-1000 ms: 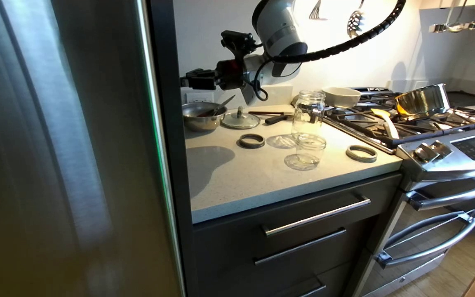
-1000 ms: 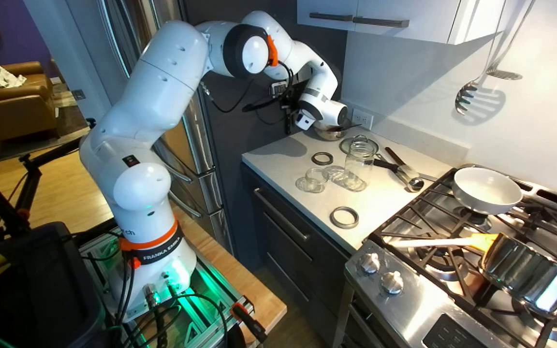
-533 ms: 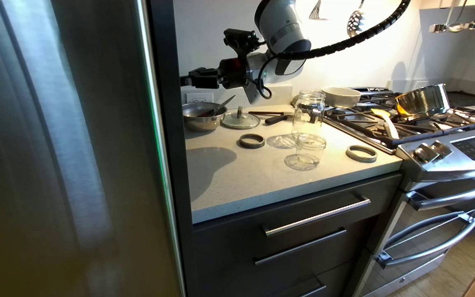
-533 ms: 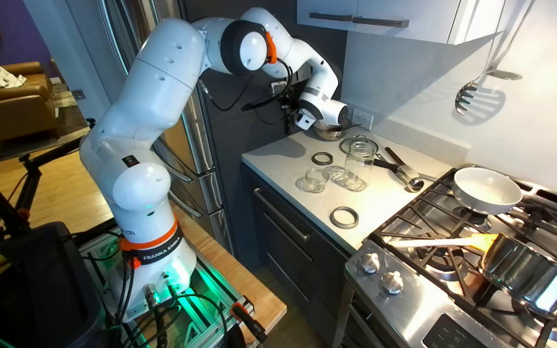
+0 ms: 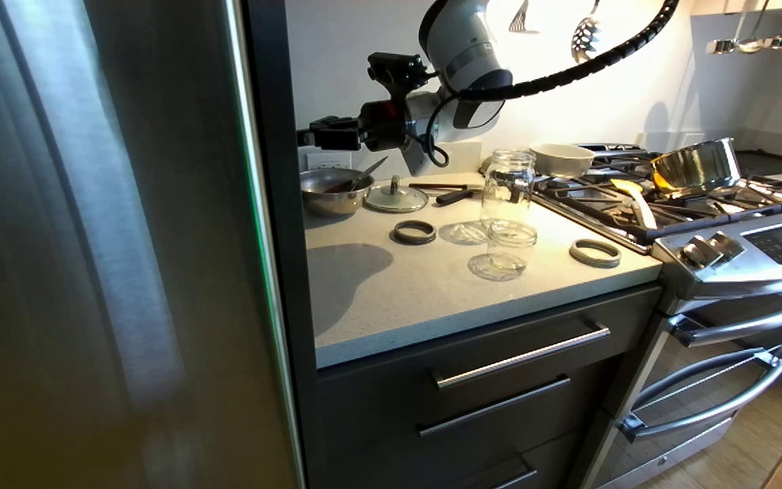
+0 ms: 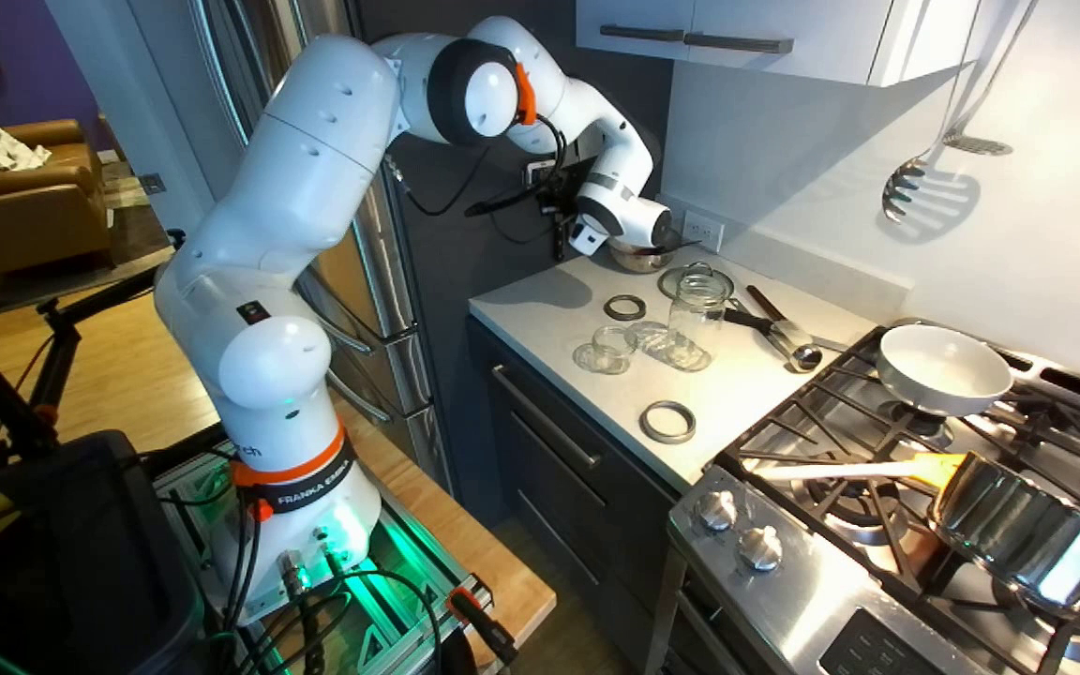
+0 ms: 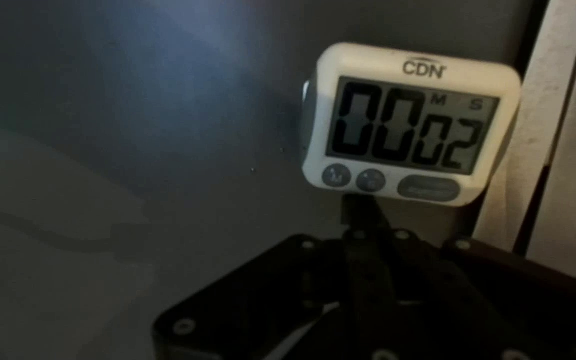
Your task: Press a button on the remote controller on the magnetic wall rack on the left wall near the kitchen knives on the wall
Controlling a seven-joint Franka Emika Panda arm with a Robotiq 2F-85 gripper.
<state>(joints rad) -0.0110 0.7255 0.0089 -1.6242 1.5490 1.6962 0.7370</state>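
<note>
A white CDN timer (image 7: 413, 195) shows in the wrist view on a dark panel (image 7: 193, 165), its display reading 00 02. It has two round grey buttons (image 7: 336, 175) and an oval grey button (image 7: 428, 188) below the display. No remote controller shows apart from this timer. My gripper (image 7: 363, 207) is shut and empty, its dark fingertips at the timer's lower edge below the second round button. Contact cannot be told. In an exterior view the gripper (image 5: 306, 136) points at the panel, its tips hidden behind the panel edge. In an exterior view a small white box (image 6: 537, 172) seems to be the timer.
Light metal strips (image 7: 523, 135) run right beside the timer. Below the arm, the counter (image 5: 391, 299) holds a steel bowl (image 5: 337, 202), a glass lid (image 5: 396, 198), glass jars (image 5: 512, 244), metal rings (image 5: 415, 232) and utensils. The stove (image 6: 840, 562) stands farther along.
The arm has shifted slightly away from the panel in the exterior view. The gripper stays near the panel. Objects on the counter have not moved.
</note>
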